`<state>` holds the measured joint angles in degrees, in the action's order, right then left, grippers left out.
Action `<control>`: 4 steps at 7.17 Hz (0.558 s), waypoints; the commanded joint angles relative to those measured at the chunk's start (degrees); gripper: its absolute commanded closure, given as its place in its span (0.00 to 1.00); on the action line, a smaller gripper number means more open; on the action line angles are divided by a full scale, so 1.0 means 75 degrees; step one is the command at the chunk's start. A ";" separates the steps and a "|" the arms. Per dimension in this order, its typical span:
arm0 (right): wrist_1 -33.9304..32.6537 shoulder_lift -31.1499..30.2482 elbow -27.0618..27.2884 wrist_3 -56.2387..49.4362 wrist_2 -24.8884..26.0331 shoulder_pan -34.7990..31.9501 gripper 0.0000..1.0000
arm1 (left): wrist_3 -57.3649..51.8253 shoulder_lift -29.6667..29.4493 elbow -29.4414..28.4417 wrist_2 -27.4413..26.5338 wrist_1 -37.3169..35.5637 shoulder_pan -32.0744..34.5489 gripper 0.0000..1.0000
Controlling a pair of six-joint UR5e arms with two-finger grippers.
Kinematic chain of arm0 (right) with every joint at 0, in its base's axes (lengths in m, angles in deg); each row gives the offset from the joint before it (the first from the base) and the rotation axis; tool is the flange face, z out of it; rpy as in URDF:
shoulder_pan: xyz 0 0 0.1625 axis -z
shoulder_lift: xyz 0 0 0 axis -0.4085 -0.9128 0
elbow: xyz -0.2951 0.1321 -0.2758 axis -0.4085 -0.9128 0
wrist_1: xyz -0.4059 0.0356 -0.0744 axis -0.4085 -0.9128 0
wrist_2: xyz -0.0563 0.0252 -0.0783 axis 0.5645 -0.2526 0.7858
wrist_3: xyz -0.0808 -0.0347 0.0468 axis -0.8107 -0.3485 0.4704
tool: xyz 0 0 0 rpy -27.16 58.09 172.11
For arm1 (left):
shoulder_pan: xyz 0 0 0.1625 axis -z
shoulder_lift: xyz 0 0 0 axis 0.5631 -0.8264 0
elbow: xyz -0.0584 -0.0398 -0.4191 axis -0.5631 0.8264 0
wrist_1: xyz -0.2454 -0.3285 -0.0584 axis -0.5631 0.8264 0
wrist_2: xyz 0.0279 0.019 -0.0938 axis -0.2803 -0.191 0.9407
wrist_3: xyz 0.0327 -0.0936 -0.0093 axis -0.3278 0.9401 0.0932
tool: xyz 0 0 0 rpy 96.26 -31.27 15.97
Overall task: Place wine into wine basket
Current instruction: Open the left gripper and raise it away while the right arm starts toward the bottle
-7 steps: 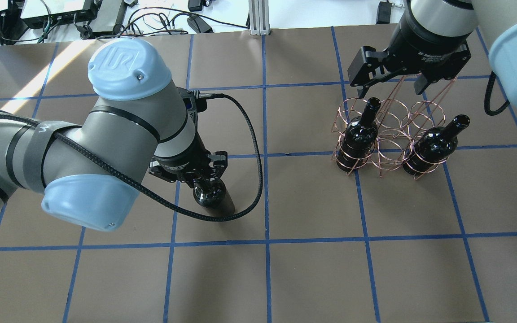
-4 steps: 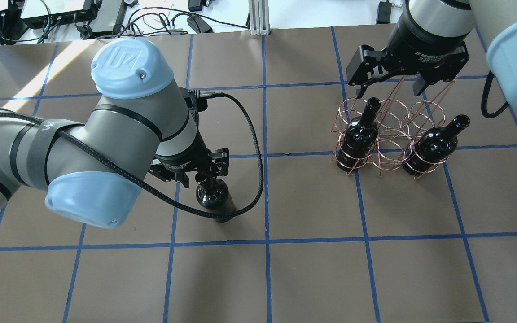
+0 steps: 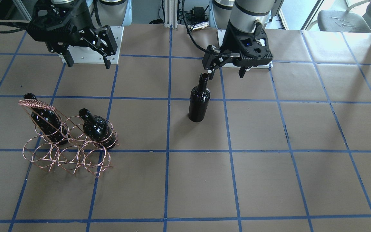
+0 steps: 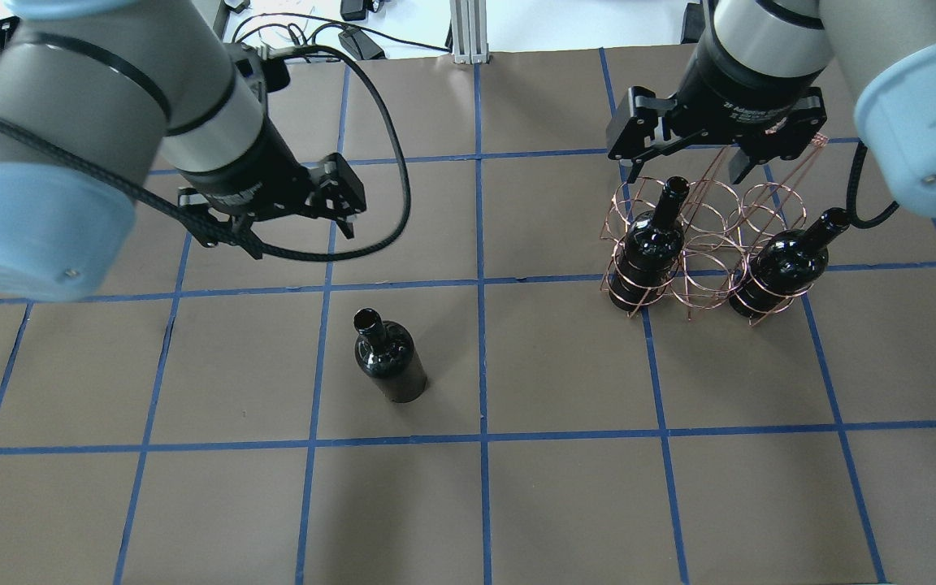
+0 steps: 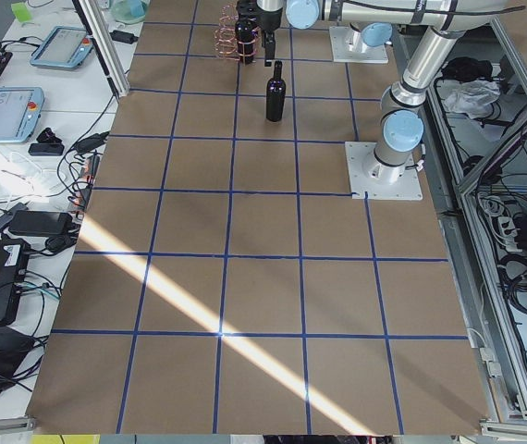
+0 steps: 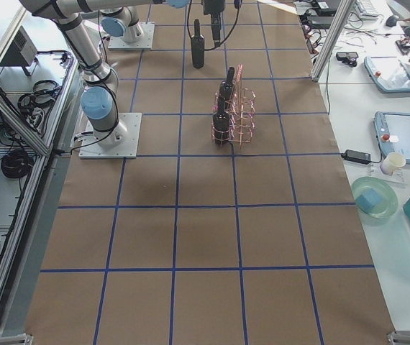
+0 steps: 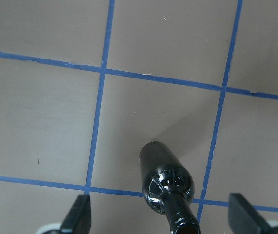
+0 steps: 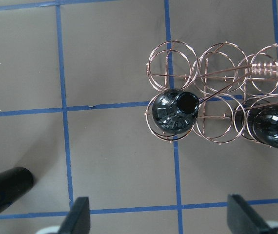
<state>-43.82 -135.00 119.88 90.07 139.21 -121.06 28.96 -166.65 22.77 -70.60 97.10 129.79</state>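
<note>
One wine (image 4: pixel 387 366) upright, seemingly clear of left gripper (image 4: pixel 301 233), apart from wine basket (image 4: pixel 710 244)

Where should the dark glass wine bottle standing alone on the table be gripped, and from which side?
By its narrow neck, from straight above: the dark glossy glass wine bottle stands upright in the open, and the open left end effector hangs nearby.

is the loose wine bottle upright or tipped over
Upright: the wine bottle stands on its base, neck up, outside the wine basket.
</note>
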 commanded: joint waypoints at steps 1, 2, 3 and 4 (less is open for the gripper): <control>-0.0004 0.0066 0.0001 0.1258 0.0005 -0.0722 0.00 | -0.1461 0.0115 -0.0792 0.0043 0.0879 -0.1048 0.00; -0.0051 0.0171 -0.0010 0.1774 0.0029 -0.1166 0.00 | -0.2203 0.0151 -0.1062 -0.0050 0.1070 -0.1331 0.00; -0.0422 0.0369 -0.0011 0.2150 0.0098 -0.1576 0.00 | -0.2547 0.0059 -0.1123 -0.0225 0.0991 -0.1404 0.00; -0.0762 0.0696 -0.0045 0.2734 0.0122 -0.2045 0.00 | -0.2863 -0.0035 -0.1123 -0.0215 0.0746 -0.1474 0.00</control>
<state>-46.72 -132.20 119.73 105.72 139.81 -132.25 11.10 -166.23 14.88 -71.77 103.90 119.75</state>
